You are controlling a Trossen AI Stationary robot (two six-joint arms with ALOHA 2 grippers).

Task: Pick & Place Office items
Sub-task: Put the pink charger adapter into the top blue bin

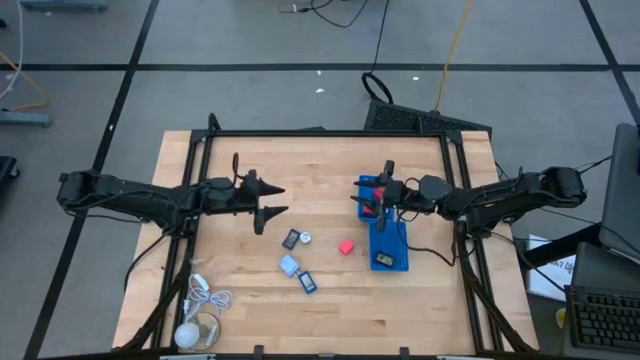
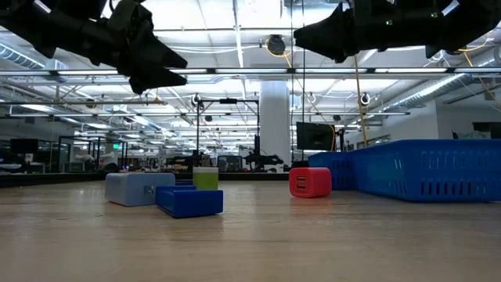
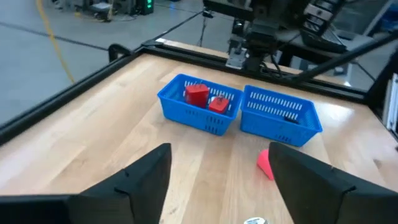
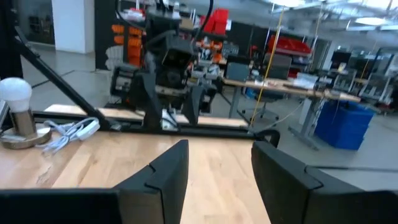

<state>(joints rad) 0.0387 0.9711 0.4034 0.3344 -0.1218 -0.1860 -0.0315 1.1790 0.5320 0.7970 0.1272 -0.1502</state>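
Several office items lie on the table: a red cube [image 1: 346, 246] [image 2: 310, 182], a black piece [image 1: 291, 238], a pale grey-blue piece [image 1: 289, 265] [image 2: 139, 188] and a blue piece [image 1: 307, 282] [image 2: 188, 200]. Two red pieces [image 3: 196, 94] lie in the far blue tray [image 1: 366, 184]. A dark piece [image 1: 385, 260] lies in the near blue tray [image 1: 400, 238]. My left gripper [image 1: 276, 201] [image 3: 221, 149] hovers open, left of the loose items. My right gripper [image 1: 366, 204] [image 4: 221, 146] hovers open over the far tray.
A coiled white cable with a bulb-like round object [image 1: 198, 318] [image 4: 18, 102] lies at the table's near left corner. A small white round thing [image 1: 306, 238] sits beside the black piece. The two trays stand end to end on the table's right side.
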